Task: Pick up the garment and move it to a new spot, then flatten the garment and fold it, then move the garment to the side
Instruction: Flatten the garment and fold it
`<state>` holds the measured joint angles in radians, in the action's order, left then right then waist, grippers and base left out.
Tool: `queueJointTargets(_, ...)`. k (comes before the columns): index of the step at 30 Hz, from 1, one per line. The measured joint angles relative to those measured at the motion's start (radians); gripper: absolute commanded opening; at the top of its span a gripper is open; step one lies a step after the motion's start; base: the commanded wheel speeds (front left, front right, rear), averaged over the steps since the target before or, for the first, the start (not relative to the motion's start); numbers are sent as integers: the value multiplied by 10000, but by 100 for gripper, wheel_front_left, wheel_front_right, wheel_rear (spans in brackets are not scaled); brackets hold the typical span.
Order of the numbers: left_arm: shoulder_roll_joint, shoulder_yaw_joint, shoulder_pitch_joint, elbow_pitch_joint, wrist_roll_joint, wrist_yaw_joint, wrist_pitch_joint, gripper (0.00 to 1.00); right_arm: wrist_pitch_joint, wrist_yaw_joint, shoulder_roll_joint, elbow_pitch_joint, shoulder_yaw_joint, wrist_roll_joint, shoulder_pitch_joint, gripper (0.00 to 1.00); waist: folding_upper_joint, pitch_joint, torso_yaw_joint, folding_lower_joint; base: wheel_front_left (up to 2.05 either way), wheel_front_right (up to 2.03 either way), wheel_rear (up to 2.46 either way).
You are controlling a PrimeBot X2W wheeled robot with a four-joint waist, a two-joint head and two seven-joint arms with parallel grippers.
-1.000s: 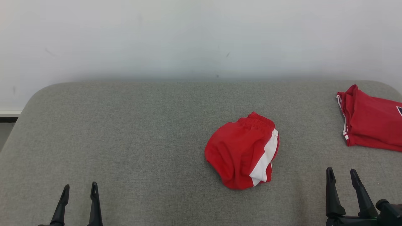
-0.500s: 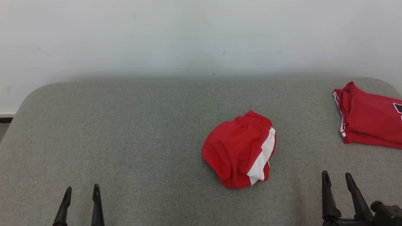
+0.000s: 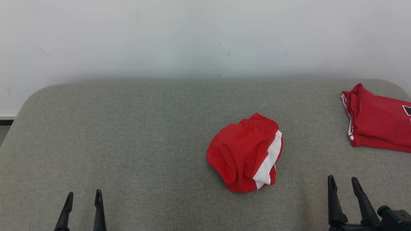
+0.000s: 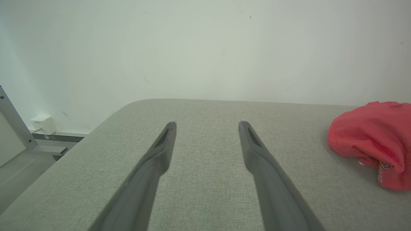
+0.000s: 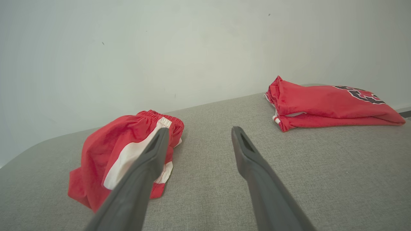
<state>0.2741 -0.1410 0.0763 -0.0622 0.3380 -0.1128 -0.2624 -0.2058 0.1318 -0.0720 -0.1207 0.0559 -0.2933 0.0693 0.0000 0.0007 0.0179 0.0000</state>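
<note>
My left hand (image 3: pixel 84 193) is open and holds nothing. It sits low at the near edge of the grey counter (image 3: pixel 128 144). My right hand (image 3: pixel 342 178) is open and empty too, at the near edge on the other side. Both point at the white wall (image 3: pixel 192 38).

The garment (image 3: pixel 245 154) lies between them, closer to my right hand. It is a pair of red shorts with a white stripe, bunched up in a lump. No hand touches it. Far off to the right lies a folded red cloth (image 3: pixel 379 128). I think that one is not my job now.

So I think I am at the very first step, the picking up. Next I should reach my right hand forward and to the left, come down on the lump and pinch a good bit of cloth. It looks soft, so a small pinch may slip out.
</note>
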Motion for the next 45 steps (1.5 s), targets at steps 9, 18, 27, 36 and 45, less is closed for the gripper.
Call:
queueJointTargets(9,-79,54,-40,-52,-31,75,0,100,33,0,-307,-159,-372,-222,-554,100,0,32,87,0,0,0,0)
queueJointTargets(18,-207,-48,-448,-138,-127,224,0,100,763,0,-1223,-1536,-1225,-224,-3124,100,0,371,373,0,0,0,0)
queueJointTargets(27,-449,-186,-1081,-437,-295,514,0,100,1189,0,-1615,-3981,-1678,-500,-5055,100,0,876,937,1,0,0,0)
queueJointTargets(36,-617,-201,-1433,-614,-479,675,0,100,886,0,-1442,-6188,-1954,-1335,-5543,100,1,1245,1611,1,0,0,0)
queueJointTargets(45,-662,-150,-1437,-644,-556,686,0,100,1066,0,-1045,-7342,-2462,-3062,-5725,0,1,1379,1922,1,0,0,0)
